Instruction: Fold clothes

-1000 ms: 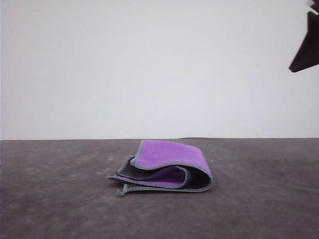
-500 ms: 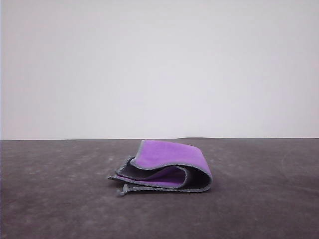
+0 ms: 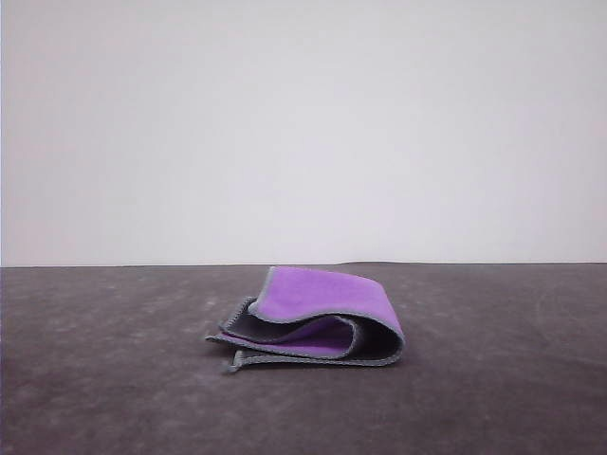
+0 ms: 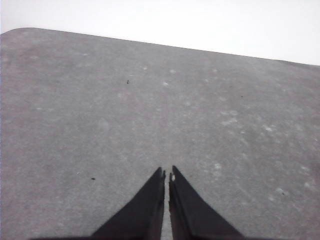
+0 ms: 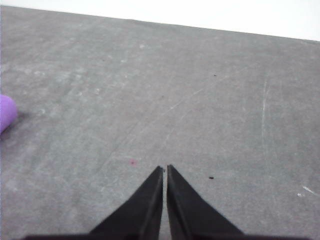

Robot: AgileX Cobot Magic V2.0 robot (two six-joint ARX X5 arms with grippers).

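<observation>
Cloth (image 3: pixel 318 322) lies folded on the dark grey counter (image 3: pixel 104 379), near the middle of the front view, purple side up, with a charcoal layer showing inside the loose fold. Its right end bulges in a soft rounded curl, while the left end splays into separate layers trimmed with light grey stitched edging. The fabric looks plush and matte. The counter surface is dull and mottled, with pale scuffs and faint scratches, and a plain white wall (image 3: pixel 303 123) rises behind it.

From the left wrist camera, the left gripper (image 4: pixel 167 173) points over bare counter; its black, wedge-shaped fingers (image 4: pixel 145 210) taper to points that sit pressed nearly together, with just a thin seam between them and nothing held.

The right wrist camera gives the same picture of the right gripper (image 5: pixel 165 168): tapering black fingers (image 5: pixel 190 215) clenched to a sliver of a gap, grasping nothing. This view adds a small rounded bit of the purple cloth (image 5: pixel 6 113) at the frame edge, well apart from the fingertips, plus long thin scratches across the counter.
</observation>
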